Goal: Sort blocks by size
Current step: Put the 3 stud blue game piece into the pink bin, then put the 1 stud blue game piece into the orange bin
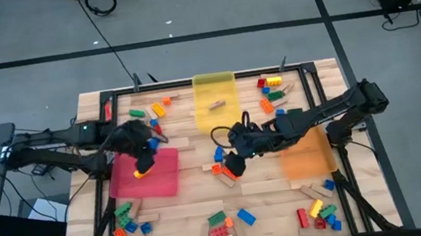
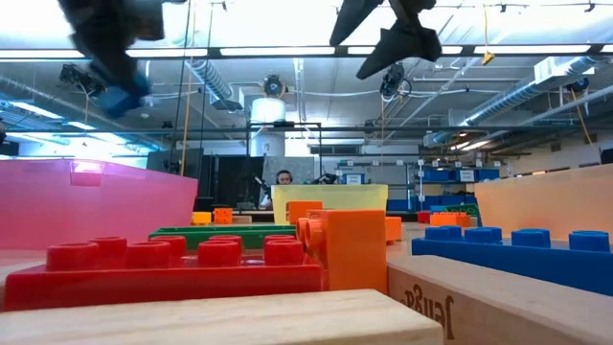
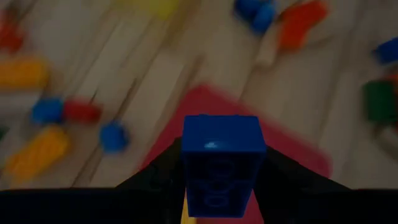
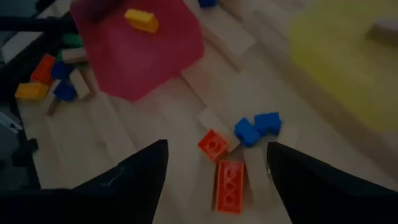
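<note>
Between the two dark fingers of the left gripper [image 3: 217,186] sits a small blue studded brick [image 3: 222,158], glossy plastic, squarish, pinched on both sides; a sliver of yellow shows just under it, too cut off to name. Beyond those fingertips lies the flat red tray [image 1: 147,174], a translucent rectangle, with one yellow brick [image 4: 142,20] resting on it.

Ahead of the right gripper [image 4: 217,165], whose fingers are spread wide and hold nothing, a small cluster lies on the pale wooden table [image 1: 195,187]: two red-orange studded bricks [image 4: 222,168], two blue ones [image 4: 257,128] touching each other, and plain tan wooden blocks [image 4: 256,180] with smooth faces, one just beside the longer red brick. How many tan blocks lie there is hard to tell.

Three trays show from above: red, a yellow tray [image 1: 215,97] holding one tan block, and an orange tray [image 1: 308,156] partly hidden under the right arm. Loose bricks in red, orange, yellow, green and blue lie scattered toward the table's corners, too small and crowded to count. From table height, a red brick, a green one, an orange one and a blue one show close up.
</note>
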Available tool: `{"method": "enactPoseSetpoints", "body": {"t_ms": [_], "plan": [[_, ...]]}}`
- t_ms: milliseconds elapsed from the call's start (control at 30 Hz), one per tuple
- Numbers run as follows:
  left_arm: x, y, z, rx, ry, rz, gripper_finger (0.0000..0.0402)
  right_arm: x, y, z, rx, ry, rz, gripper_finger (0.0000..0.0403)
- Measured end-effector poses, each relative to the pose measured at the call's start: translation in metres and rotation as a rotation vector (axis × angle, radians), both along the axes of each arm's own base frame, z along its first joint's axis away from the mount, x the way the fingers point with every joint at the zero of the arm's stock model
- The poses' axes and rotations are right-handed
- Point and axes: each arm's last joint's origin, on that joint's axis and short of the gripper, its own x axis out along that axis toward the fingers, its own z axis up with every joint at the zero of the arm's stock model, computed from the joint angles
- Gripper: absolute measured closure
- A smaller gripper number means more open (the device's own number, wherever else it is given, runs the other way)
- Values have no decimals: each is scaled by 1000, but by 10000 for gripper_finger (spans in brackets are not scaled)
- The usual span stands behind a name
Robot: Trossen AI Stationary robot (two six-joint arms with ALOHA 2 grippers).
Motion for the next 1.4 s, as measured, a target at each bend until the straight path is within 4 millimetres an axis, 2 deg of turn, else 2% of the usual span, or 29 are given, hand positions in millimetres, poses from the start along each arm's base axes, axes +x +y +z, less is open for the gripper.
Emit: {"method": "enactPoseSetpoints", "body": {"t_ms": [133, 233, 400, 733, 867, 1067, 1400], "plan": [[-12, -4, -14, -30, 102, 71, 246, -2, 5, -9, 21, 7, -13, 122], [-13, -7, -30, -52, 143, 108, 246, -2, 6, -13, 30, -4, -17, 123], [-15, -8, -54, -76, 222, 153, 243, 2, 8, -16, 46, -67, -14, 122], [-25, -9, -85, -182, 341, 227, 243, 4, 9, -15, 52, -89, -13, 129], [-28, -10, -93, -202, 366, 246, 243, 4, 9, -15, 52, -89, -12, 129], [-27, -10, -94, -210, 349, 244, 238, 4, 10, -14, 55, -98, -11, 133], [-24, -10, -93, -208, 321, 239, 159, 4, 10, -14, 67, -104, -22, 135]]}}
